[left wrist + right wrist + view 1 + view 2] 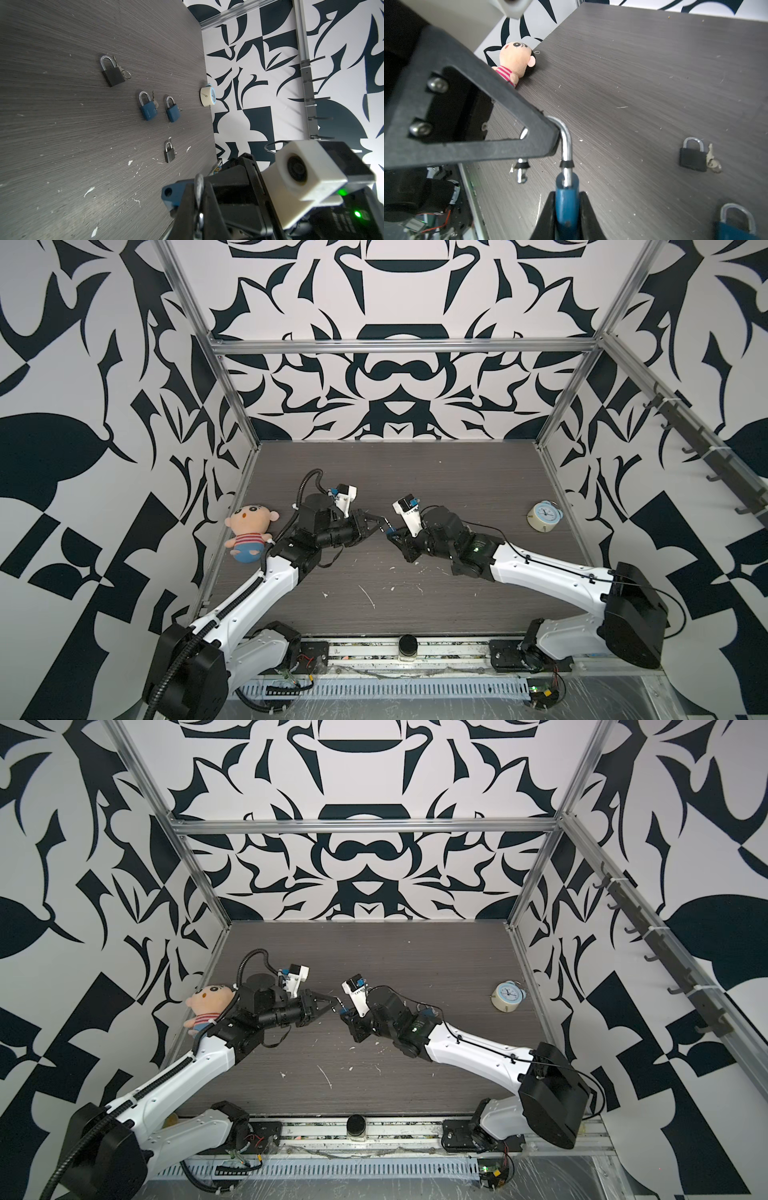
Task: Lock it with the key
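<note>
**Blue Padlock Held Aloft, Shackle Open, No Key in Play Yet**

At the right gripper (566, 198): closed in from both sides onto the body of a blue-painted metal padlock (566, 216), with no gap at either finger. At the left gripper (199, 187): pinched fully down on the bend of that lock's bright steel shackle (566, 143). Lifted clear of the table between the two arms, near the middle in both top views.

Shackle open: one leg seated in the body, the free leg (521, 173) out of its hole, swung aside and hanging clear. No key in either gripper. None visible in this lock either, with its keyed end hidden between the fingers.

Judged as partway at best: lock picked up and braced, nothing locked. Probably left to do: swing the free leg back over its hole, press it home, then fetch and turn a key.

Outward, on the dark grey wood-grain tabletop (643, 72):
- a black padlock (693, 159) with a silver key (712, 160) touching its side
- two more blue padlocks (148, 111) (172, 113) near each other
- a small silver-grey padlock (169, 154)

Farther off: a round cream-and-blue alarm clock (543, 516) by the right wall, and a plush doll in a striped shirt (249, 533) by the left wall.
</note>
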Available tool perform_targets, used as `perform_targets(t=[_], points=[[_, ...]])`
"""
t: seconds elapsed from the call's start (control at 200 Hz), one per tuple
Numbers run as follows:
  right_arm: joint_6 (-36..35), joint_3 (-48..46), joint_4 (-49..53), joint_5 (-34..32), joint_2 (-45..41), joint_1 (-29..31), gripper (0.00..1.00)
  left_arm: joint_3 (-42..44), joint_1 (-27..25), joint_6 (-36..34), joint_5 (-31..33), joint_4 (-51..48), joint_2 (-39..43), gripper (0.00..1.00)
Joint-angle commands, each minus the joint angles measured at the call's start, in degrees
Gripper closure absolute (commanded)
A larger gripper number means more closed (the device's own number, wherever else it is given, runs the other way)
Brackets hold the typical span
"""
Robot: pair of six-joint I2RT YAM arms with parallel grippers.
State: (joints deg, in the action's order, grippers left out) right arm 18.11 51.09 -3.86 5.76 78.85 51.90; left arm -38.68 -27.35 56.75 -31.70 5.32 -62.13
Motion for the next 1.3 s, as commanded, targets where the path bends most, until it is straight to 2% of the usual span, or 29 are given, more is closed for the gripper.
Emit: perform_targets(t=[0.0, 0.11, 0.245, 0.385, 0.5, 0.64, 0.795, 1.045, 1.3], points=[[1.0, 2.0, -1.4, -1.5, -0.1, -0.2, 1.00, -2.4, -0.2, 0.3, -1.0, 3.0, 0.9, 1.00], [1.6, 1.8, -1.4, -0.4, -0.1, -0.6, 1.00, -2.6, -0.2, -0.5, -0.7, 1.9, 0.5, 1.00], [3.0, 3.2, 1.0, 4.7, -0.1, -2.1, 1.00, -3.3, -0.3, -3.6, -0.5, -1.2, -0.2, 1.00], [3.8, 5.1, 5.1, 11.6, 0.2, -4.7, 1.00, -5.1, -0.2, -8.5, 2.2, -7.4, 0.0, 0.59], [4.6, 5.4, 7.0, 17.7, -0.4, -7.1, 1.00, -7.6, -0.2, -14.1, 6.6, -14.9, 1.0, 0.49], [5.0, 4.8, 9.4, 24.3, -1.8, -10.7, 1.00, -9.5, -0.2, -19.5, 9.8, -20.4, 2.2, 0.47], [5.1, 1.8, 9.1, 30.4, -4.3, -12.8, 1.00, -9.3, -0.2, -22.7, 9.1, -23.2, 3.7, 0.49], [6.2, 1.0, 9.0, 40.2, -3.5, -14.4, 1.00, -8.4, -0.2, -25.5, 3.4, -21.6, 4.1, 0.51], [7.6, -0.1, 7.0, 44.6, -2.4, -14.6, 1.00, -9.9, -0.2, -26.5, -4.9, -19.4, -0.6, 0.47]])
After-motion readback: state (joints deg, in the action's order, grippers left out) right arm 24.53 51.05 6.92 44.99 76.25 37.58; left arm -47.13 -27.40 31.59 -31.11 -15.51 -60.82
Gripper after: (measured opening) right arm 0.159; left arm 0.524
